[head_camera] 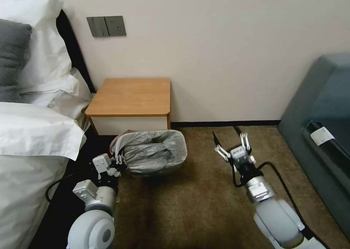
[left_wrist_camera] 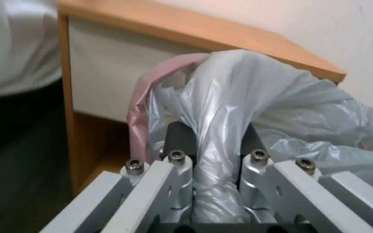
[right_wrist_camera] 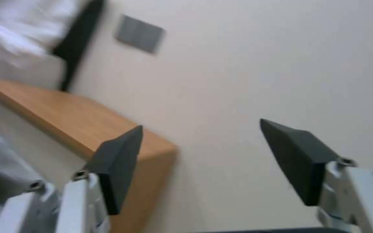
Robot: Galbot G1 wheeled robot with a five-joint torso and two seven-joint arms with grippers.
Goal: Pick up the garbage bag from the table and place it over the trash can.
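Note:
The grey crinkly garbage bag (head_camera: pixel 151 151) lies bunched inside and over the beige trash can (head_camera: pixel 179 158), which stands on the carpet in front of the wooden table (head_camera: pixel 131 96). The bag's pinkish rim band (left_wrist_camera: pixel 141 106) drapes over the can's far-left corner. My left gripper (head_camera: pixel 117 161) is at the can's left side, shut on a twisted fold of the garbage bag (left_wrist_camera: pixel 221 129). My right gripper (head_camera: pixel 228 136) hovers open over the carpet to the right of the can, with nothing between its fingers (right_wrist_camera: pixel 117 165). The table top (right_wrist_camera: pixel 78 119) is bare.
A bed with white linen (head_camera: pixel 32 139) and pillows stands on the left, close to my left arm. A dark grey-blue sofa (head_camera: pixel 321 125) stands on the right. The wall with a grey switch plate (head_camera: pixel 106 26) is behind the table. Brown carpet (head_camera: pixel 204 205) spreads between the arms.

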